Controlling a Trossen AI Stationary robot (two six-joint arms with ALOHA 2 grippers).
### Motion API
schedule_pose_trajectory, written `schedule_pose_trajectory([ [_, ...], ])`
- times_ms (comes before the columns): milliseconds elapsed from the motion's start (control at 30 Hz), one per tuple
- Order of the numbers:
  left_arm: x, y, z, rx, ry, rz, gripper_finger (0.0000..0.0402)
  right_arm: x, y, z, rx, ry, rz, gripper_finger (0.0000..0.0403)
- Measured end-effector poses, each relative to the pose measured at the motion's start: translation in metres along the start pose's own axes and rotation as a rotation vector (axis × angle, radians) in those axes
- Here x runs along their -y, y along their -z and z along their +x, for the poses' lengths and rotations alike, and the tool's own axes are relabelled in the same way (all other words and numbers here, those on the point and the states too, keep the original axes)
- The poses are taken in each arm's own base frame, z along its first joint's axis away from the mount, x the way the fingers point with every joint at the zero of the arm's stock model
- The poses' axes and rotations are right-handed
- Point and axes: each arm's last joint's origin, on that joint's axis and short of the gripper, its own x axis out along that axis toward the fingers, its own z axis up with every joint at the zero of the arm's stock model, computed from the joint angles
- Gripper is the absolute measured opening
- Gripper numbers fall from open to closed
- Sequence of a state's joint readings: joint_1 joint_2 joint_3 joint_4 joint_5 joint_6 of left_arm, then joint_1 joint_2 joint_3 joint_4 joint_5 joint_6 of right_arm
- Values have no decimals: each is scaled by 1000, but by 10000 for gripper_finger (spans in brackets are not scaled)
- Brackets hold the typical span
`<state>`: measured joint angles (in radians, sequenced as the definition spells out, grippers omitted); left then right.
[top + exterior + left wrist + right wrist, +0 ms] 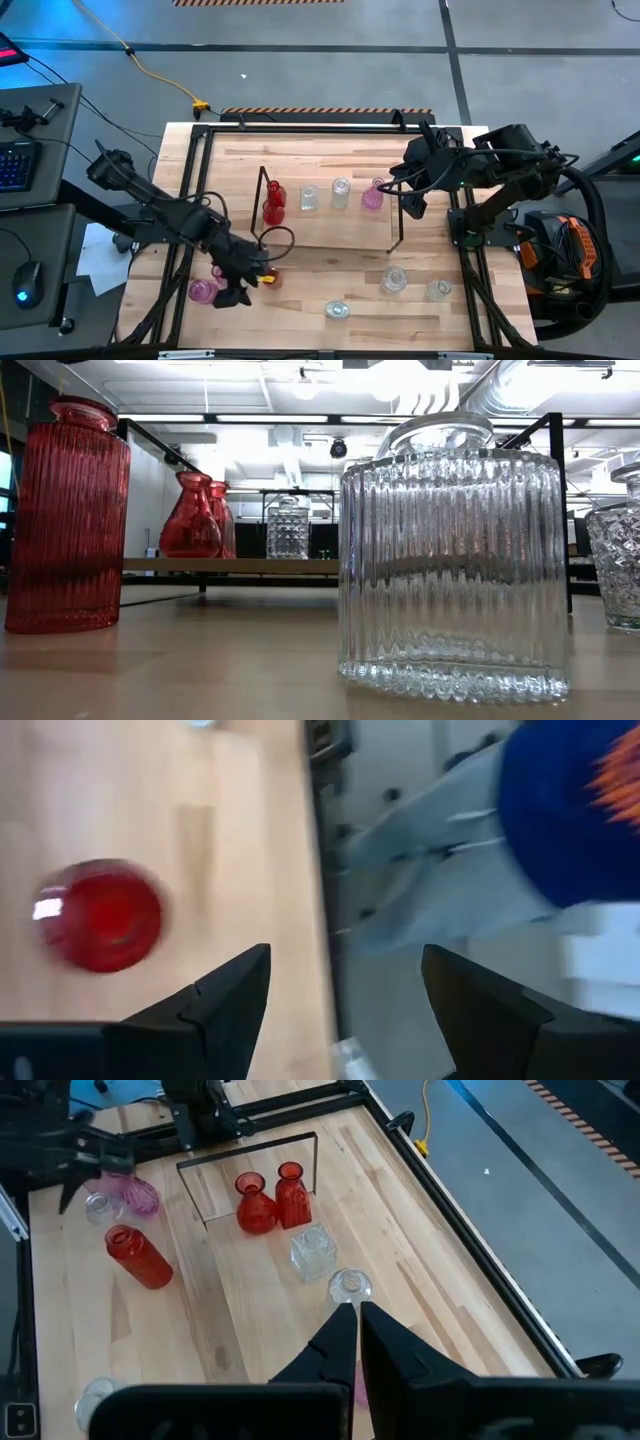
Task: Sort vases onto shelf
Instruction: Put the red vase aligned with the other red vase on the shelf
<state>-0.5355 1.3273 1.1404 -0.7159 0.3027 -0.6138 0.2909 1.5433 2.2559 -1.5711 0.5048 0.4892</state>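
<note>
No readable text, label, brand or number shows in any view (only unlettered striped floor tape).

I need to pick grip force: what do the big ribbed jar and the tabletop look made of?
The ribbed jar looks like clear glass: see-through, glossy, light bending in its ridges. The tabletop looks like pale wooden planks with a matte finish, showing grain and seams.

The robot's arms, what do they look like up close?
Both are dark, near-black jointed arms with black cables looped along them. The left gripper and the right gripper each end in two tapering black jaws. The left wrist view shows the left ones as broad, pointed wedges.
</note>
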Motion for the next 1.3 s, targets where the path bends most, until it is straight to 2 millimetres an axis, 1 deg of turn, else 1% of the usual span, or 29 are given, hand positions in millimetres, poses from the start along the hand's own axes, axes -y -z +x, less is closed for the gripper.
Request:
schedule_pose_trajectory([
  [100, 6, 1, -3, 29, -66, 99, 250, 0, 0, 0, 0, -1, 0, 0],
  [200, 5, 3, 1, 27, -119, 163, 250, 0, 0, 0, -2, -5, 0, 0],
  [400, -1, 4, 8, 5, -219, 205, 250, 0, 0, 0, -5, -8, -19, 0],
  [467, -1, 3, 11, 9, -228, 226, 250, 0, 0, 0, -7, -13, -19, 0],
  [733, -8, -1, 33, -55, -261, 266, 250, -1, 1, 0, -21, -39, -17, 0],
  [833, -12, -3, 38, -67, -282, 270, 250, -1, 1, 0, -27, -50, -11, 0],
  [1133, -21, -8, 41, -72, -305, 262, 250, -2, 1, 0, -34, -64, -8, 0],
  [1300, -22, -7, 40, -86, -310, 260, 250, -2, 1, 0, -36, -67, -8, 0],
])
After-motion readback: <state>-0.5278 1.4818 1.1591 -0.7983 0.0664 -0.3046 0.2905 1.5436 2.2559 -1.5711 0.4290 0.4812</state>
